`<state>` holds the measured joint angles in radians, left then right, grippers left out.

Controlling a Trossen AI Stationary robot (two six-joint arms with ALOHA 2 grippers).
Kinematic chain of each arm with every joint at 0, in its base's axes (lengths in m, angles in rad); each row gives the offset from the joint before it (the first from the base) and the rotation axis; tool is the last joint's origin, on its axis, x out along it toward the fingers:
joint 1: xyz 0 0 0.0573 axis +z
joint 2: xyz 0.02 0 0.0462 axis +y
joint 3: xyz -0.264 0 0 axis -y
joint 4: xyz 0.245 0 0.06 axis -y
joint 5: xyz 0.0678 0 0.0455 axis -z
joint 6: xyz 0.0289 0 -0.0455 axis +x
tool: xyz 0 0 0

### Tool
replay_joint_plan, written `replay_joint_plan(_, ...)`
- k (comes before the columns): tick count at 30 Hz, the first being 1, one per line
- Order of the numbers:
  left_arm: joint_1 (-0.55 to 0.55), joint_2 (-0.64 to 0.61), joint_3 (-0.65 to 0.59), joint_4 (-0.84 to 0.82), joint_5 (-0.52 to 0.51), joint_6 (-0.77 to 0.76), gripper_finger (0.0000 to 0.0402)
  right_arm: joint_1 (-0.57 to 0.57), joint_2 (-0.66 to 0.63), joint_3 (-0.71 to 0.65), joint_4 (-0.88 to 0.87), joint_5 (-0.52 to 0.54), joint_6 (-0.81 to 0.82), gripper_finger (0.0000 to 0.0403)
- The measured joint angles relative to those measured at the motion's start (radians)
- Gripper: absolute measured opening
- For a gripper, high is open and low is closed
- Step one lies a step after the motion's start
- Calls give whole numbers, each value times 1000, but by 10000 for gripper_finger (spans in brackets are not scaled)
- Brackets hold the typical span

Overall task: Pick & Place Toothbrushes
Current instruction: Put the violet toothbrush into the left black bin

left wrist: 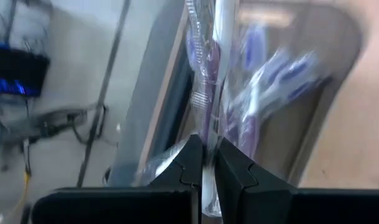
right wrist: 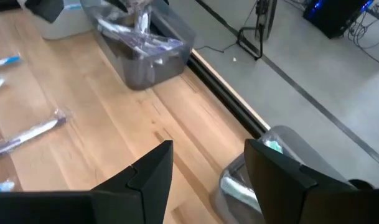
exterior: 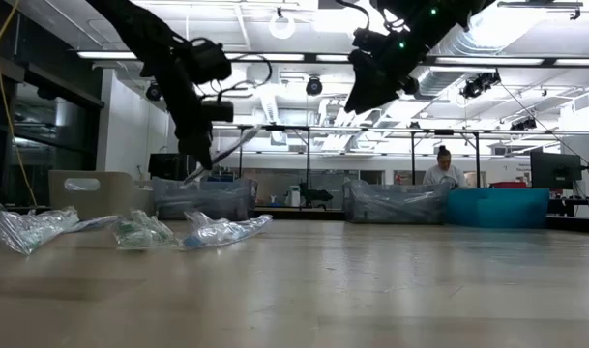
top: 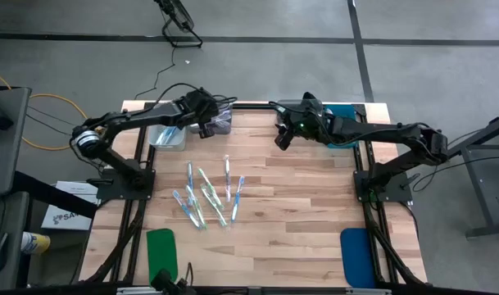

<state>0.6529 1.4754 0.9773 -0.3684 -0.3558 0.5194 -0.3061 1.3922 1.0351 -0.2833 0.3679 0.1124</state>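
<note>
Left gripper [left wrist: 208,163] pinches a wrapped toothbrush [left wrist: 209,68] above the grey bin [top: 217,120] at the table's far edge; right gripper [right wrist: 208,158] hangs spread, empty

Toothbrushes [top: 206,197] whitish, blue/green accents; pads green [top: 161,253], blue [top: 356,256]; table [top: 298,205] light wood.

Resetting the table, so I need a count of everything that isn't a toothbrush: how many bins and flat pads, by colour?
Clear or grey bins: 3
Teal bin: 1
Green pad: 1
Blue pad: 1
Total: 6
</note>
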Motion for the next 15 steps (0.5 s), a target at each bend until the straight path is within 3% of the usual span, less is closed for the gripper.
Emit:
replay_joint_plan(9,49,140,155,-259,-28,-31,12,0,0,0,-26,0,19,183)
replay_joint_plan(15,48,218,212,-302,-41,-30,12,0,0,0,-26,50,17,183)
